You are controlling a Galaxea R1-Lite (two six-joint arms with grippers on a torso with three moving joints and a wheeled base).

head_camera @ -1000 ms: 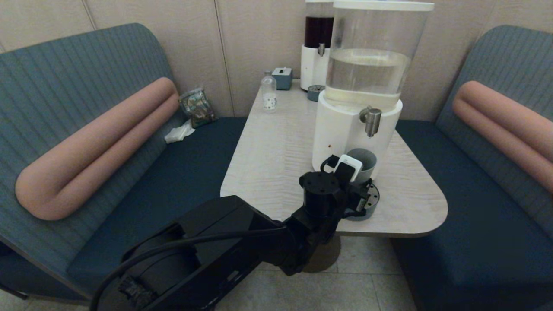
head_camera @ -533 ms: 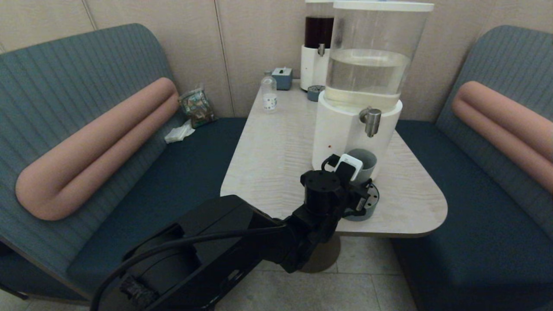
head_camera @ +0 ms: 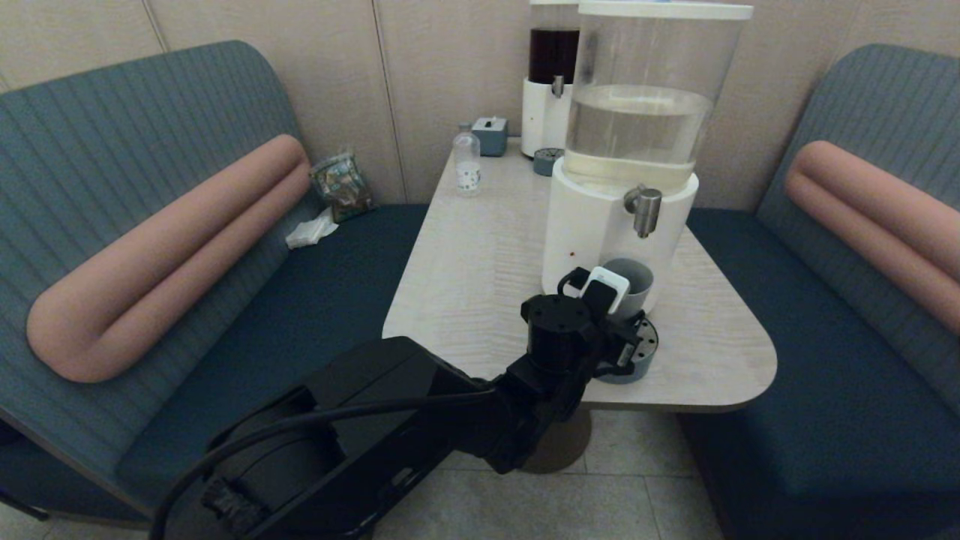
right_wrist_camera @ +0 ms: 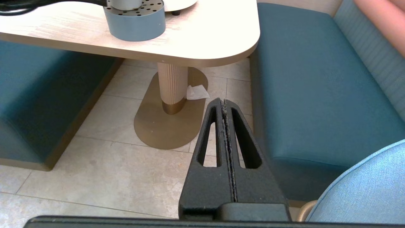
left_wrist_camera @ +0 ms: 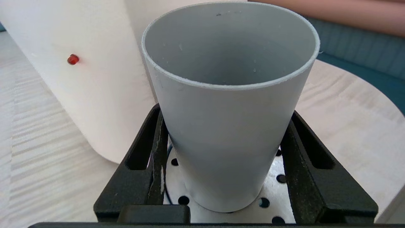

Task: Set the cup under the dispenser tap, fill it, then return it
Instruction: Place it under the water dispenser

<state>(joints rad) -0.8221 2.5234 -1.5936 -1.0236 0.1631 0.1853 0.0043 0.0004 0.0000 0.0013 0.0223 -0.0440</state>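
Observation:
The grey-blue cup (head_camera: pixel 636 280) stands upright on a round perforated drip tray (head_camera: pixel 643 351), right below the silver dispenser tap (head_camera: pixel 645 211) of the white-based dispenser (head_camera: pixel 585 232) with clear liquid. No stream shows at the tap. My left gripper (left_wrist_camera: pixel 226 110) reaches in from the table's front edge, its black fingers (left_wrist_camera: pixel 155 142) pressed on both sides of the cup (left_wrist_camera: pixel 227 126), shut on it. In the left wrist view the cup's bottom rests on the tray (left_wrist_camera: pixel 297 177). My right gripper (right_wrist_camera: pixel 224 102) is parked low beside the table, shut and empty.
At the back of the table (head_camera: pixel 465 277) stand a dark-liquid dispenser (head_camera: pixel 551 82), a small clear bottle (head_camera: pixel 466 161), a grey box (head_camera: pixel 491 135) and a second small tray (head_camera: pixel 547 160). Blue benches (head_camera: pixel 817 360) flank the table. The table's pedestal (right_wrist_camera: pixel 172 87) rises from the tiled floor.

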